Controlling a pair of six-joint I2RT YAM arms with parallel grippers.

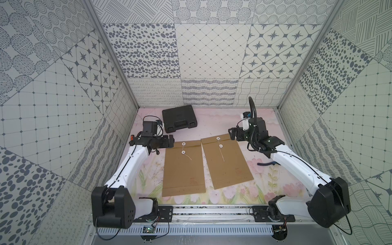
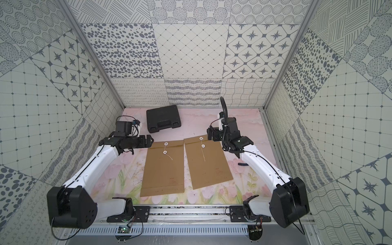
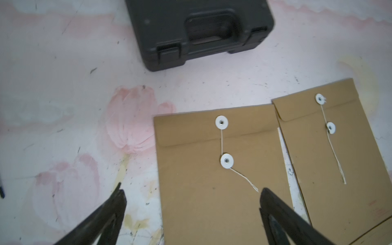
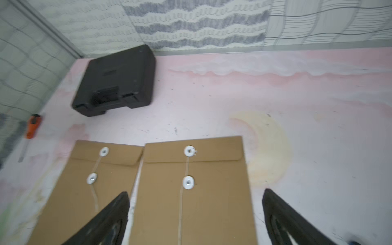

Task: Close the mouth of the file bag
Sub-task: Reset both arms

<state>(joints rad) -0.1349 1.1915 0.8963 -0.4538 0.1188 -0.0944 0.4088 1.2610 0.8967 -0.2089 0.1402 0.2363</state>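
Two brown file bags lie flat side by side on the pink floral table: the left bag [image 1: 183, 169] [image 2: 163, 169] [image 3: 186, 165] and the right bag [image 1: 227, 163] [image 2: 210, 163] [image 4: 212, 203]. Both flaps are folded down. On each, a white string runs from the flap button [image 3: 221, 122] to the lower button [image 3: 227, 161], and its loose tail lies on the paper. My left gripper [image 1: 172, 141] [image 3: 192, 191] hovers open by the left bag's upper left corner. My right gripper [image 1: 232, 133] [image 4: 196, 193] hovers open at the right bag's upper right corner. Neither holds anything.
A shut black plastic case [image 1: 179, 118] [image 4: 114, 82] sits at the back of the table, behind the left bag. An orange-handled tool [image 4: 32, 126] lies near the left wall. A dark handled tool [image 1: 267, 163] lies under the right arm. Patterned walls close three sides.
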